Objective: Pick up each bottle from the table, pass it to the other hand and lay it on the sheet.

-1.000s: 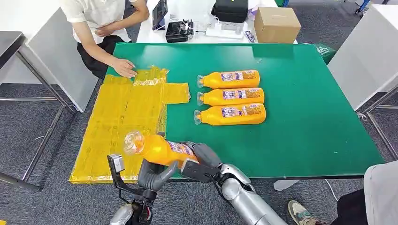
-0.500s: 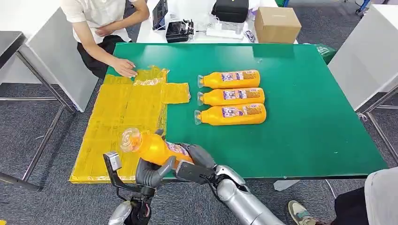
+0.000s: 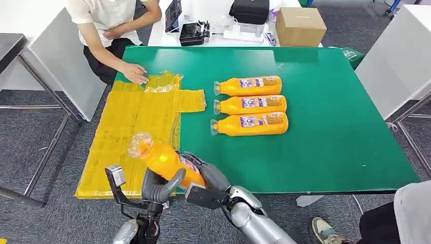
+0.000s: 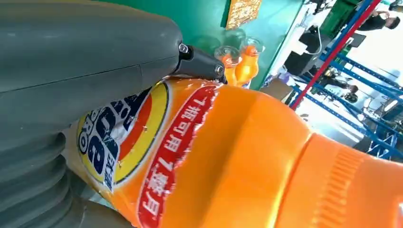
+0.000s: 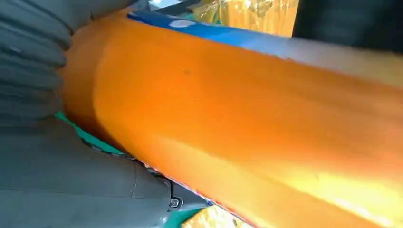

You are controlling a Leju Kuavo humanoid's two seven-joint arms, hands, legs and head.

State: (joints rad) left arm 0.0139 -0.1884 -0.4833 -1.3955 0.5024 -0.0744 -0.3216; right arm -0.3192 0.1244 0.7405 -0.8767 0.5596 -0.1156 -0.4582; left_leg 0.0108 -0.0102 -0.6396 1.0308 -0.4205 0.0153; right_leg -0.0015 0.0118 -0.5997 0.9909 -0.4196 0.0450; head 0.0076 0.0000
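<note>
Over the near edge of the yellow sheet, an orange bottle hangs tilted, its clear cap up and to the left. My left hand grips it from below, thumb curled over its side. My right hand is opening to let go of its label end. Up close, the left wrist view has the bottle against my left hand, and the right wrist view has the bottle against my right hand. Three more orange bottles lie side by side mid-table, caps pointing left.
A person sits at the far left corner with a hand on the sheet's crumpled far end. The green table has bare room on its right half. A cardboard box and dark gear stand on a white table behind. Another person's leg shows at the lower right.
Both hands and the bottle have shifted left over the sheet's near edge, and the bottle's cap end has tipped higher. The three lying bottles and the person's hand have stayed put.
</note>
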